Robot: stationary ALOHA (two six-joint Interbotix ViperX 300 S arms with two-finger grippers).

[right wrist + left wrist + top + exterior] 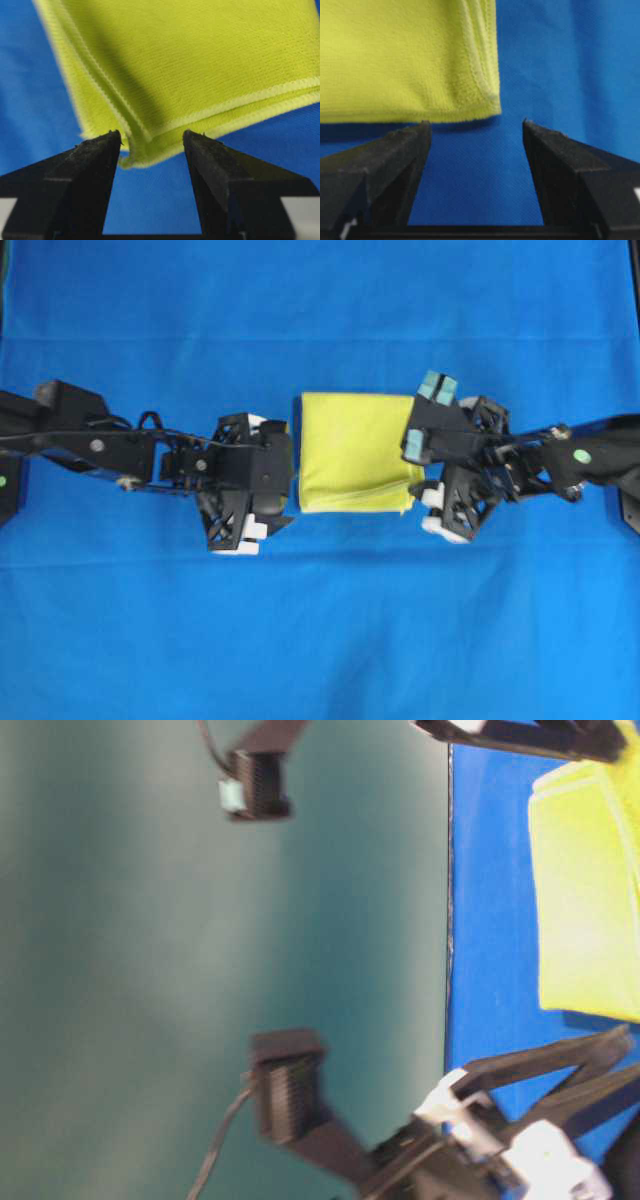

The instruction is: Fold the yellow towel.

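Blue cloth (320, 620) covers my whole work surface, edge to edge in the overhead view; the table-level view shows a teal-green wall (200, 920) behind it. Yellow towel (352, 452) lies near the middle of the blue cloth, already folded into a compact rectangle with several layers stacked. I can see the layered edges and the paler stitched hem at the corner in my right wrist view, towel (200, 65) flat on the surface there. One corner at the lower right of the overhead view looks a bit loose, hem line running diagonally across it.

Left gripper (258, 480) sits just beside the towel's left edge in the overhead view, jaws apart, nothing between them. In my left wrist view, left gripper (476, 131) frames bare blue cloth, and the towel's corner (410, 60) lies just beyond the fingertips, not touching them (gap of blue visible).

Right gripper (432, 472) sits at the towel's right edge, near that loose lower corner. Jaws apart. In my right wrist view, right gripper (152, 140) straddles the towel's corner tip, which pokes down between the two fingertips; I can't tell whether either fingertip actually touches the fabric, but nothing is pinched.

Table-level view is blurry: towel (585, 890) at the right, black arm parts at top and bottom, hard to read more.
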